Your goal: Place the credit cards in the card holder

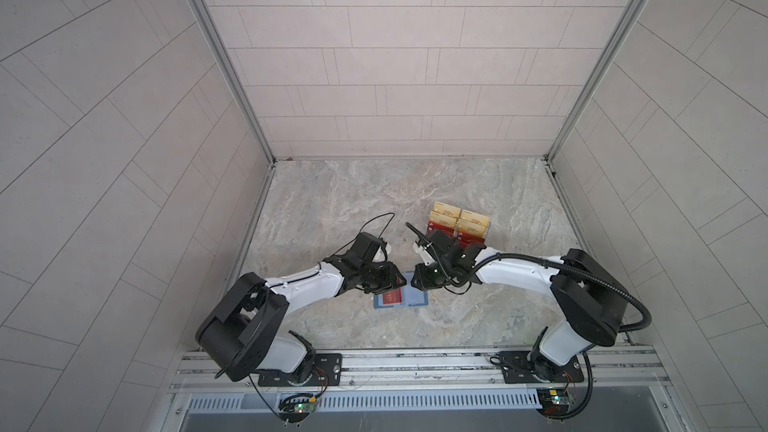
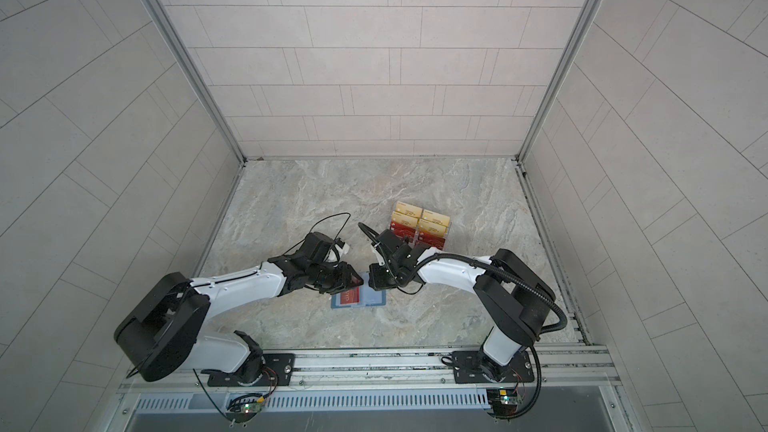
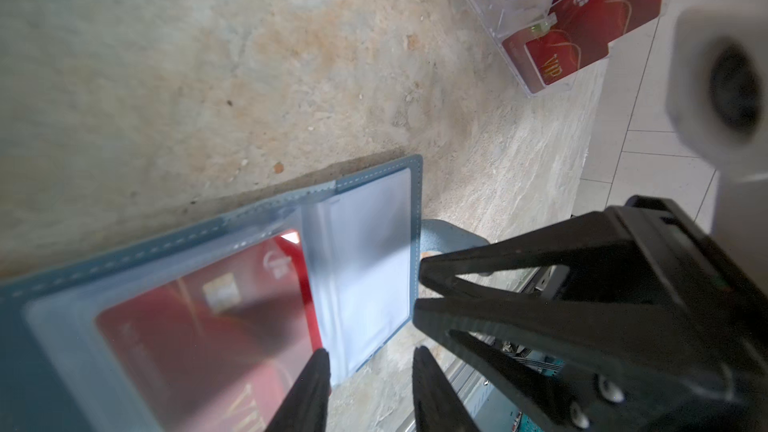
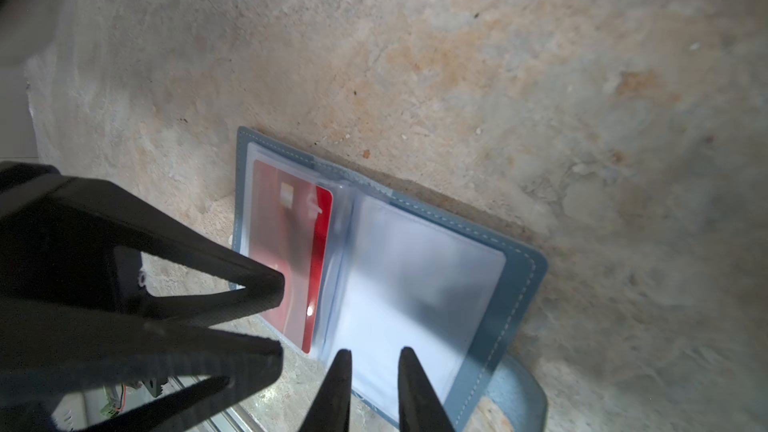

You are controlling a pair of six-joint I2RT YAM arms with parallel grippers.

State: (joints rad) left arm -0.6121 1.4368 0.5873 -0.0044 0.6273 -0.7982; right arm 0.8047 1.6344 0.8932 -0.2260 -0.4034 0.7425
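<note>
Inside the card holder (image 4: 525, 274) (lying open) sits one credit card (image 4: 291, 243).

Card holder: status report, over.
Left gripper open, right gripper narrowly open, both empty. Card holder lies open; one red card mostly sleeved. Nothing blocking.

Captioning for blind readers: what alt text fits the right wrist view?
An open blue card holder lies on a marbled table, a red card in one clear sleeve, the facing sleeve empty. The right hand is over the empty sleeve, the left hand by the card.
</note>
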